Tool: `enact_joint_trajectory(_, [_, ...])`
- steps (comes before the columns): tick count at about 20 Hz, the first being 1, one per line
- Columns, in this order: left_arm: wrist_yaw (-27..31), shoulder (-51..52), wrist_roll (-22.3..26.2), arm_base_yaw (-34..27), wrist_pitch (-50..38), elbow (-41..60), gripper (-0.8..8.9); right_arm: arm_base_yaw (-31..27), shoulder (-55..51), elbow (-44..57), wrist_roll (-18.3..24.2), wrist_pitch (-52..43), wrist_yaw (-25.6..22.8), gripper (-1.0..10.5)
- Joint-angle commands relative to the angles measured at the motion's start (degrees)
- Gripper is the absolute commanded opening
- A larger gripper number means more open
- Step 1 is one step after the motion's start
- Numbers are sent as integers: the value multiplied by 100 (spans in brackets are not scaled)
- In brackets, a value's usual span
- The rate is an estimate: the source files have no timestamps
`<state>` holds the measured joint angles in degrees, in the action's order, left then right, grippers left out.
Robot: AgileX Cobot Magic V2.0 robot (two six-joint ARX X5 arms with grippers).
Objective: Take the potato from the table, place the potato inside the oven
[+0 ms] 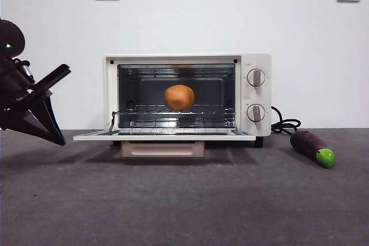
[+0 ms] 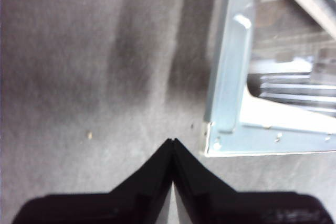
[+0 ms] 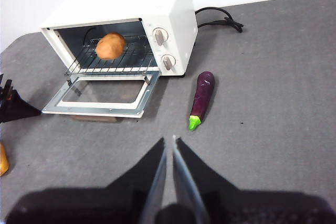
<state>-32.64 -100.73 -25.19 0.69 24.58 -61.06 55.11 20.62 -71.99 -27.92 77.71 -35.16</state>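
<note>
Front view first, nearest ground: the table (image 1: 184, 205) spreads out dark grey and faintly mottled. On it, to the right of the oven, lies a purple eggplant (image 1: 312, 147) with a green tip. At the left edge the left gripper (image 1: 57, 140) hangs low, just off the corner of the lowered oven door (image 1: 164, 135); its own wrist view shows the black jaws pressed together at their tips, holding nothing, above bare table beside that door corner. The right gripper (image 3: 173, 142) is well back from the oven, high over the table, its jaws closed too and empty.

Farther back stands the oven (image 1: 253, 67), cream-white, two round knobs on its right panel, a black cord (image 1: 283, 125) trailing behind it. Its door lies flat open. Inside, on the wire rack (image 1: 173, 110), sits the potato (image 1: 179, 97): a smooth, rounded, orange-brown lump, matte and slightly egg-shaped, about the middle of the rack, touching neither gripper.
</note>
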Motion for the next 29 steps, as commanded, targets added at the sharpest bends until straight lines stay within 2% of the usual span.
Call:
enact_joint_trajectory(1, [144,-68,-66,173,15,22,-8,7,-15,28,-61,114,-68,29])
enact_joint_trajectory(5, [81,-149,-354,339,-190,20,-8,7,-15,28,-61,114,-87,29])
enact_joint_trajectory(11, [-59,-345,-385,337,-343,20,-8,4,-15,28,-63,114,-87,29])
enact_joint_trajectory(15, [-136,-345,-597,326,-566,15,-8,4,-15,28,-107,114,-83,29])
enact_joint_trajectory(23, [-925,-345,-929,326,-896,11,-8,4,-15,28,-195,114,-66,29])
enact_joint_trajectory(29, [-981,-345,-942,326,-988,11,-8,7,-15,28,-208,114,-66,29])
